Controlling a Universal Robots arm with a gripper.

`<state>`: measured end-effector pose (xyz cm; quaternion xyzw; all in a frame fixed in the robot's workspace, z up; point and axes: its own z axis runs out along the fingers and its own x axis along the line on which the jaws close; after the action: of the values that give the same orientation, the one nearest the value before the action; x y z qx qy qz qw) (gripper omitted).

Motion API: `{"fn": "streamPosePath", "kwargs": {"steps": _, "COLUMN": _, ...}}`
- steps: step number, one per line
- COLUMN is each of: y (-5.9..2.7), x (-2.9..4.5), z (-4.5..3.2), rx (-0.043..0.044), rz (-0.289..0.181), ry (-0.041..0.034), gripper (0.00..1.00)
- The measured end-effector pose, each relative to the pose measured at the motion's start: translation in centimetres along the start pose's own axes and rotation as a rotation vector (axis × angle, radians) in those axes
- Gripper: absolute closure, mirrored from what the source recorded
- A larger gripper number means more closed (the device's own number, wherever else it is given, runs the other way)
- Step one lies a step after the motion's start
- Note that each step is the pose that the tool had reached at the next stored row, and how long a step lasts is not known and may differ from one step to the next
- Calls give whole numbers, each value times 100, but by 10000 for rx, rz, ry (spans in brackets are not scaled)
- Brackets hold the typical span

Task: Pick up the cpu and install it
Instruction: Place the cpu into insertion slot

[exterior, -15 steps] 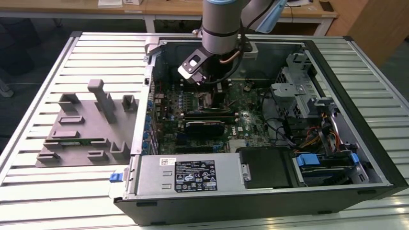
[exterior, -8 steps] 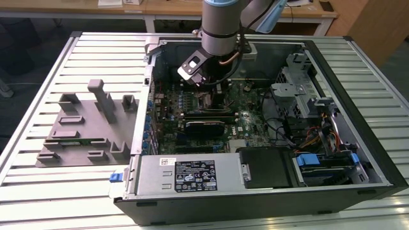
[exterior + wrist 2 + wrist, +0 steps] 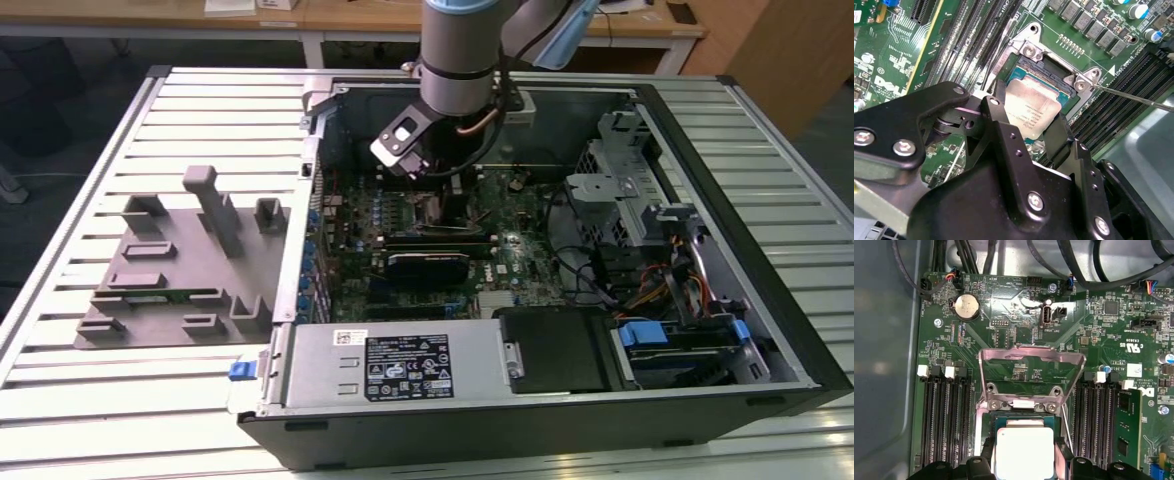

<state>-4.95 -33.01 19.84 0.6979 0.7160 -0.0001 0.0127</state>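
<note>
The cpu (image 3: pixel 1031 112), a small square chip with a silvery top, sits between my gripper's (image 3: pixel 1028 120) black fingers (image 3: pixel 1056 135), which are shut on its two opposite edges. It is right over the dark motherboard socket (image 3: pixel 1051 67), at or just above its seat; I cannot tell whether it touches. In the first wrist view the cpu (image 3: pixel 1024 450) lies below the socket's metal load plate (image 3: pixel 1031 356), which stands swung open. The thin retaining lever (image 3: pixel 1134 95) sticks out to one side. In the exterior view my gripper (image 3: pixel 451 195) reaches down into the open computer case (image 3: pixel 747 330).
Memory slots (image 3: pixel 946 420) flank the socket, and a green memory stick (image 3: pixel 1126 430) stands in one. Cables (image 3: pixel 1079 260) run along the board's edge. A power supply (image 3: pixel 387 365) and drive cage (image 3: pixel 627 190) crowd the case. A grey fixture (image 3: pixel 174 270) lies at the exterior view's left.
</note>
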Motion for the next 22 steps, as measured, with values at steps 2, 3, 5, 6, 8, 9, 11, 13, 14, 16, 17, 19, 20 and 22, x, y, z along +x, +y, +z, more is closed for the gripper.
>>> {"fn": "streamPosePath", "kwargs": {"steps": 2, "y": -2, "x": 1, "z": 8, "rx": 1, "rz": 4, "ry": -2, "gripper": 45}}
{"fn": "streamPosePath", "kwargs": {"steps": 3, "y": -4, "x": 1, "z": 13, "rx": 1, "rz": 9, "ry": -1, "gripper": 45}}
{"fn": "streamPosePath", "kwargs": {"steps": 5, "y": -7, "x": 0, "z": 18, "rx": 3, "rz": 24, "ry": -4, "gripper": 45}}
{"fn": "streamPosePath", "kwargs": {"steps": 6, "y": -7, "x": 0, "z": 19, "rx": 4, "rz": 28, "ry": -5, "gripper": 45}}
{"fn": "streamPosePath", "kwargs": {"steps": 8, "y": -7, "x": 1, "z": 27, "rx": 1, "rz": 48, "ry": -1, "gripper": 45}}
{"fn": "streamPosePath", "kwargs": {"steps": 9, "y": -8, "x": 1, "z": 30, "rx": 3, "rz": 81, "ry": -3, "gripper": 45}}
{"fn": "streamPosePath", "kwargs": {"steps": 11, "y": -8, "x": 1, "z": 33, "rx": 5, "rz": 153, "ry": -6, "gripper": 45}}
{"fn": "streamPosePath", "kwargs": {"steps": 13, "y": -9, "x": 3, "z": 36, "rx": 4, "rz": 176, "ry": -5, "gripper": 45}}
{"fn": "streamPosePath", "kwargs": {"steps": 14, "y": -10, "x": 6, "z": 38, "rx": 3, "rz": 182, "ry": -2, "gripper": 45}}
{"fn": "streamPosePath", "kwargs": {"steps": 16, "y": -10, "x": 11, "z": 40, "rx": 4, "rz": 187, "ry": -3, "gripper": 45}}
{"fn": "streamPosePath", "kwargs": {"steps": 17, "y": -11, "x": 14, "z": 41, "rx": 4, "rz": 188, "ry": -3, "gripper": 45}}
{"fn": "streamPosePath", "kwargs": {"steps": 19, "y": -15, "x": 22, "z": 44, "rx": 4, "rz": 191, "ry": -4, "gripper": 45}}
{"fn": "streamPosePath", "kwargs": {"steps": 20, "y": -16, "x": 24, "z": 46, "rx": 4, "rz": 194, "ry": -5, "gripper": 45}}
{"fn": "streamPosePath", "kwargs": {"steps": 22, "y": -16, "x": 24, "z": 52, "rx": 6, "rz": 222, "ry": -6, "gripper": 45}}
